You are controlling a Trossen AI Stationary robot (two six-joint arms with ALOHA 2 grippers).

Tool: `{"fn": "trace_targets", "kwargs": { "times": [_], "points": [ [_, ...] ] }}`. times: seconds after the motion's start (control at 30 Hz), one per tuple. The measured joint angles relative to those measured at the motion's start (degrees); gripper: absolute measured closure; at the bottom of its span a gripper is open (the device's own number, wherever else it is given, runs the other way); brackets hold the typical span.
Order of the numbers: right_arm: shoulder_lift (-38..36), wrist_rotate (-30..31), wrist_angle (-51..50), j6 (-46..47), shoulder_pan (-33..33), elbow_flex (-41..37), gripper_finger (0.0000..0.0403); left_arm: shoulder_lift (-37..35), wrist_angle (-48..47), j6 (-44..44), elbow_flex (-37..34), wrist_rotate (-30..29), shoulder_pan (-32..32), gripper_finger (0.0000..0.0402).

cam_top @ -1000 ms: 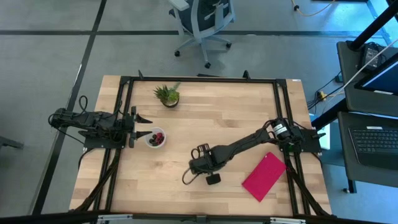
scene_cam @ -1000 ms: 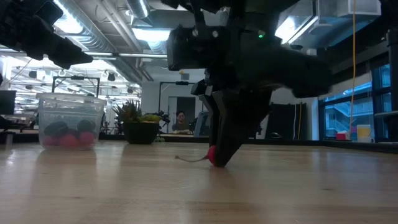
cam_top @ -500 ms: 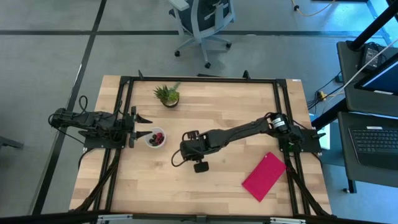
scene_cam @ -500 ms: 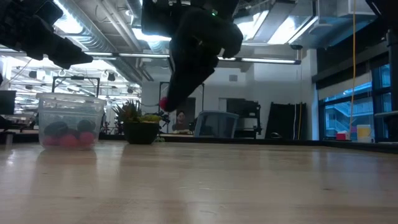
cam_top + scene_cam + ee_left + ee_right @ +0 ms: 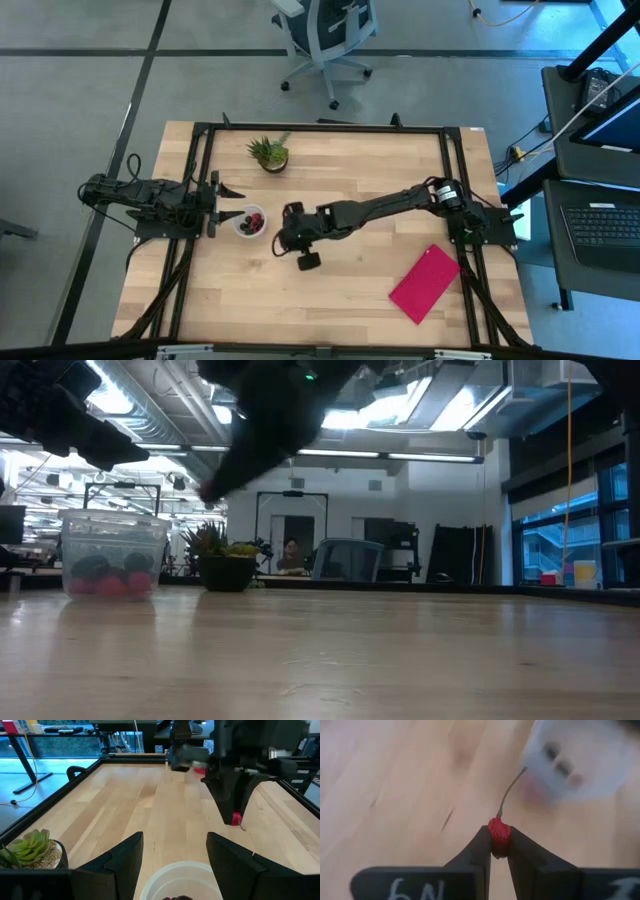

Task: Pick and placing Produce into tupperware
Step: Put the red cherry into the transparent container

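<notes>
White marks resembling "6N" show inverted on the right gripper (image 5: 499,851); nothing else legible.

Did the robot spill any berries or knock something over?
Nothing stands out. The berries sit inside the tupperware, none lie loose on the table, and the plant stands upright. The right claw pinches one red berry by the cup; the left claw waits open beside it.

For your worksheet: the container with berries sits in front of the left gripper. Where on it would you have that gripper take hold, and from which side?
Grip the tupperware across its round wall just below the rim, coming in level from the left gripper's side. The cup stands upright with an open top, so a side grasp probably keeps the produce inside. The open fingers stop just short of it. The right gripper, holding a red piece, is nearing it.
</notes>
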Motion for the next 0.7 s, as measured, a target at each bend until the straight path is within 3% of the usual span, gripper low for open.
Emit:
{"fn": "trace_targets", "kwargs": {
  "times": [0.23,0.4,0.7],
  "points": [
    [0.05,-0.35,17.35,-4.48,-3.61,0.00,0.0352,-0.01,0.00,0.00,0.00,0.00,-0.01,0.0190],
    [2.08,-7.23,26.16,-4.18,-6.36,0.13,0.0352,0.00,0.00,0.00,0.00,0.00,-0.01,0.0190],
    [7.32,-8.00,29.95,-3.09,-7.48,-0.02,0.0352,-0.02,0.09,0.00,0.00,0.00,0.01,0.0190]
  ]
}}
